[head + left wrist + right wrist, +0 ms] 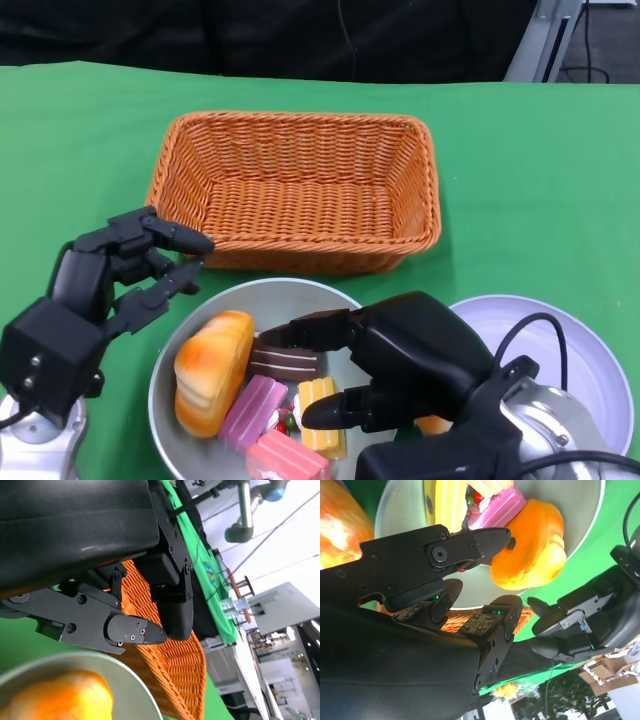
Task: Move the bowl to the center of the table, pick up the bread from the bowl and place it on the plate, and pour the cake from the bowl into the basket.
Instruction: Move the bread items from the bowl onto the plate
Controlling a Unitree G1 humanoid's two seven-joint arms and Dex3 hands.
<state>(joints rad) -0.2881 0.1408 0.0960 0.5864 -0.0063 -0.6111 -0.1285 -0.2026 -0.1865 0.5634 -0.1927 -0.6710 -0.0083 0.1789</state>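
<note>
A grey bowl [190,345] sits at the lower middle of the head view on the green surface [540,180], just in front of an orange wicker basket [295,190] that fills the centre of the frame. Inside the bowl, a golden bread [212,370] lies toward its left side, and beside it are cake pieces: a brown one [280,360], a pink one [255,410], a yellow one [322,410] and a salmon-pink one [290,458] near the bottom edge. A pale lilac plate [590,350] lies at the lower right, partly covered by the right forearm.

The right hand [400,365] reaches over the right half of the bowl, its fingers [305,330] spread above the cake pieces; they hold nothing, and the right wrist view shows them apart, with the bread [532,547] and the bowl [400,510] beyond them.

The left hand [110,285] hovers at the lower left, just outside the bowl's rim and close to the basket's near left corner. Its fingers [175,240] are parted and empty, pointing toward the right of the frame. In the left wrist view the same fingers [135,632] show apart over the basket's weave [175,665], with the bowl's rim [120,672] and the bread [65,700] at the lower left of that frame.
</note>
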